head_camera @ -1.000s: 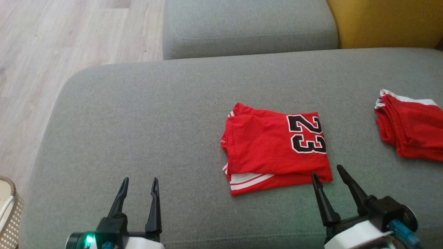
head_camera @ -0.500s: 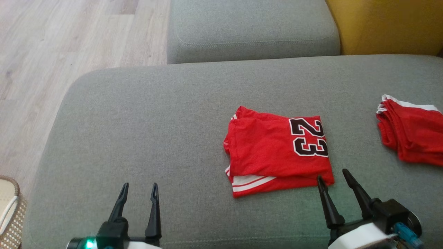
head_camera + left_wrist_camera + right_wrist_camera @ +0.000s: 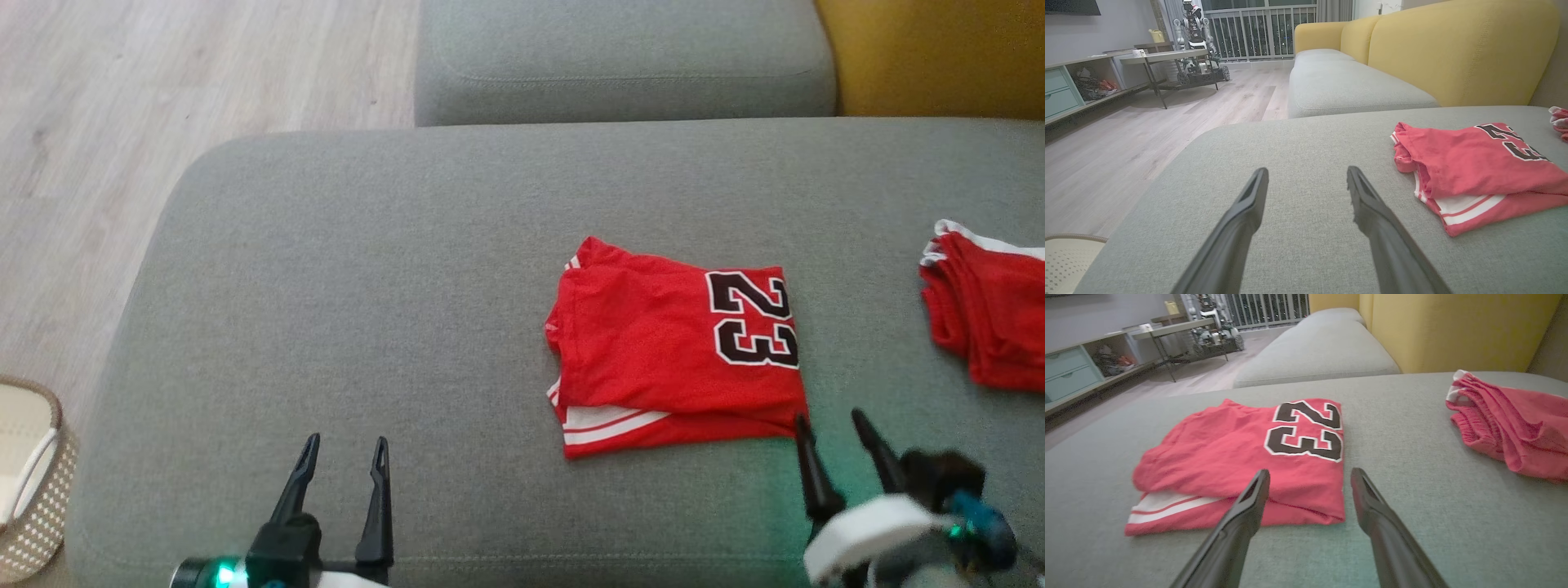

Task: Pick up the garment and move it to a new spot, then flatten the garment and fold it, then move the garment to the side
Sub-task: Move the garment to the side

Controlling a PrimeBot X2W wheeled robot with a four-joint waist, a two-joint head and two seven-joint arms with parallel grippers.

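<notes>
Folded red garment (image 3: 673,351) on grey sofa cushion (image 3: 367,286), its near corner just in front of right pincer (image 3: 830,416), spread and empty, left pincer (image 3: 347,439) also spread, garment well to its right

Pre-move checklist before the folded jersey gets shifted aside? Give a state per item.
1. Red 23 jersey folded: ok. It lies as a folded rectangle on the grey sofa cushion.
2. Right gripper open: ok. Jaws apart, tips by the jersey's near right corner, nothing held.
3. Left gripper open and empty: ok. It is over bare cushion, apart from the jersey.
4. Fold edges aligned: not ok. A white-striped lower layer sticks out along the near edge.
5. Room on the left: ok, bare cushion.
6. Room on the right: limited. Red shorts lie there, with a gap of cushion between.
</notes>
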